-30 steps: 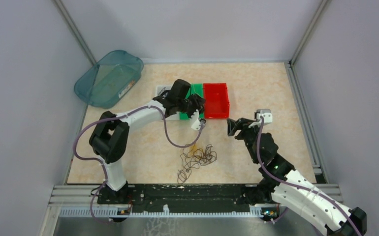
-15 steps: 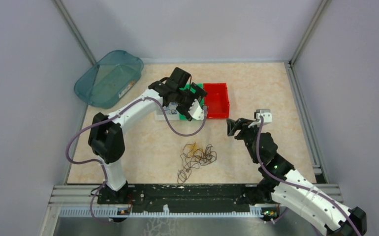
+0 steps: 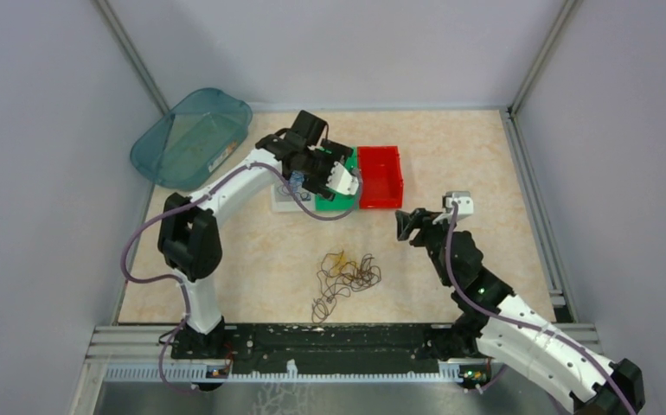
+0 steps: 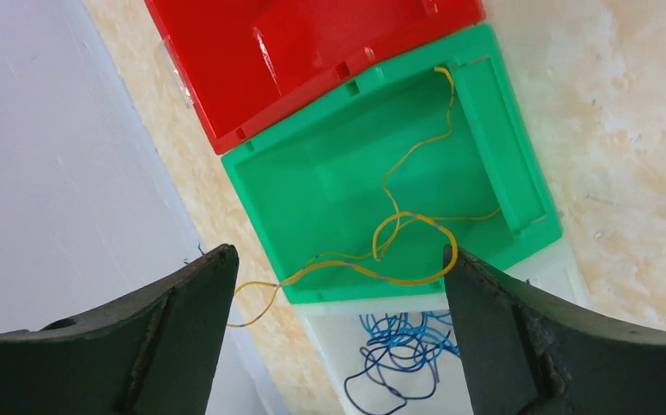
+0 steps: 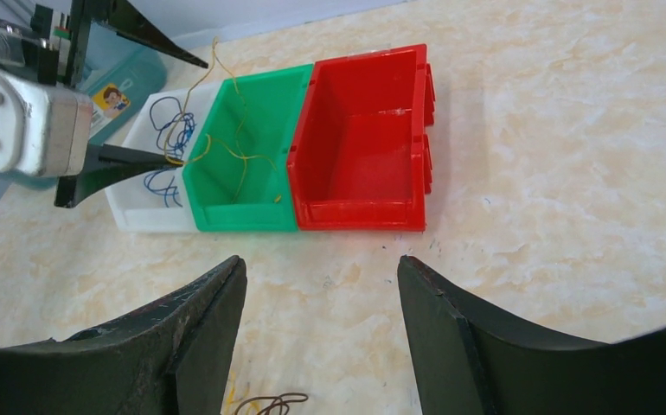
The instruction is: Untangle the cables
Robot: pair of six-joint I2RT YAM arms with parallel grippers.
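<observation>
A tangle of dark brown and yellow cables [image 3: 347, 278] lies on the table between the arms; its edge shows in the right wrist view [image 5: 273, 405]. One yellow cable [image 4: 399, 229] hangs partly in the air at my left gripper's open fingers, its lower part in the green bin [image 4: 329, 181]. Blue cables [image 4: 403, 359] are heaped in the white bin [image 4: 338, 346]. My left gripper [image 4: 338, 259] hangs open over these two bins, holding nothing. My right gripper [image 5: 321, 268] stands open above bare table, right of the tangle and in front of the red bin [image 5: 364, 138].
The white, green and red bins [image 3: 380, 177] stand side by side at mid-table. A teal plastic tub [image 3: 193, 137] leans at the back left corner. Grey walls close in the table on three sides.
My left gripper shifted a little over the bins, opened and let go of the yellow cable, which now lies only partly in the green bin. The right gripper barely shifted.
</observation>
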